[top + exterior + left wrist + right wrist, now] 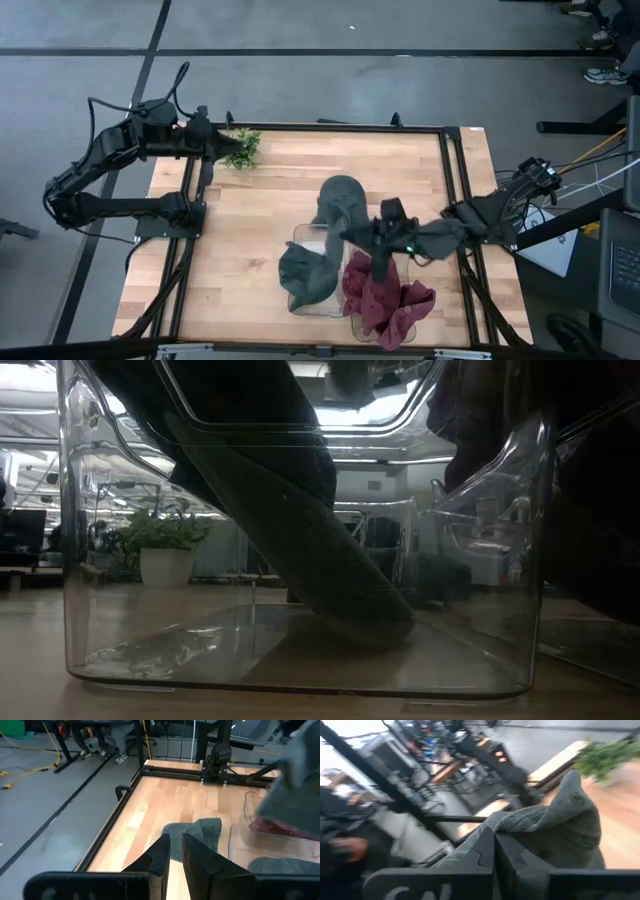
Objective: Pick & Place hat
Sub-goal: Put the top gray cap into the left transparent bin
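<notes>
My right gripper [372, 236] reaches in from the table's right, above two clear bins, and is shut on a grey hat [340, 205]. This hat covers the lower middle of the right wrist view [555, 825] and shows large at the edge of the left wrist view [300, 775]. A second grey hat [305, 275] is in the left clear bin [296, 232], slanting down with its lower end on the bin floor [365, 618]. Another grey piece [200, 830] lies flat on the wood. My left gripper [176, 851] waits at the far left corner with a narrow gap between its fingers. My right gripper pinches a gathered fold of the grey hat's fabric [520, 826] between its two fingers [482, 847]. They come from the table's right and point toward the far left corner. The hat spreads out ahead of the fingers. I cannot tell whether any part of it rests on the table.
A maroon cloth [388, 298] fills the right clear bin [250, 817] and spills over its rim. A small potted plant [242, 148] stands at the far left, beside my left gripper. Black frame rails [452, 190] border the table, and bare wood [250, 250] lies left of the bins.
</notes>
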`<state>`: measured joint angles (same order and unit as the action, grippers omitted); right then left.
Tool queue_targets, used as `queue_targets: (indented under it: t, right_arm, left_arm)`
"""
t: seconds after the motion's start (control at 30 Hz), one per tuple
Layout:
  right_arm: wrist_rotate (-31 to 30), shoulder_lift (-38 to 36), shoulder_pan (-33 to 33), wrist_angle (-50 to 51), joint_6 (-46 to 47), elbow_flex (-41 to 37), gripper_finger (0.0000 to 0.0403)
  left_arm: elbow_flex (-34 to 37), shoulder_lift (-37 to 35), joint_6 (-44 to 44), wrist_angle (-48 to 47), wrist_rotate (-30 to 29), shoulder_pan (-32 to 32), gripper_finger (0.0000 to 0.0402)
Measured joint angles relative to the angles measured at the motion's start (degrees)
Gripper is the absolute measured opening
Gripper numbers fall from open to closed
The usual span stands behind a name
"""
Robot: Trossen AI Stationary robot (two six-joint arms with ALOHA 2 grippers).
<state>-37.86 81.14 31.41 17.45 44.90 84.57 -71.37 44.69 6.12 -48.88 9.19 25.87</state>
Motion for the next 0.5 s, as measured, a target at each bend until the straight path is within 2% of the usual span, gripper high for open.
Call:
queue_targets:
  t: [0.1,0.27,0.5]
  right_arm:
    - [-0.01,0.95,1.76,-0.43,0.28,1.52,0.0]
    - [1.14,4.09,2.5,0.8,1.47,2.17,0.0]
    - [4.36,8.91,3.04,2.01,5.03,2.3,0.0]
  left_arm:
    - [0.0,0.0,-0.7,-0.95,0.15,0.0,0.0043]
    - [0.0,-0.01,-0.86,-1.66,3.63,-0.04,0.0043]
    - [0.0,-0.52,-1.01,-1.68,3.61,-0.01,0.0043]
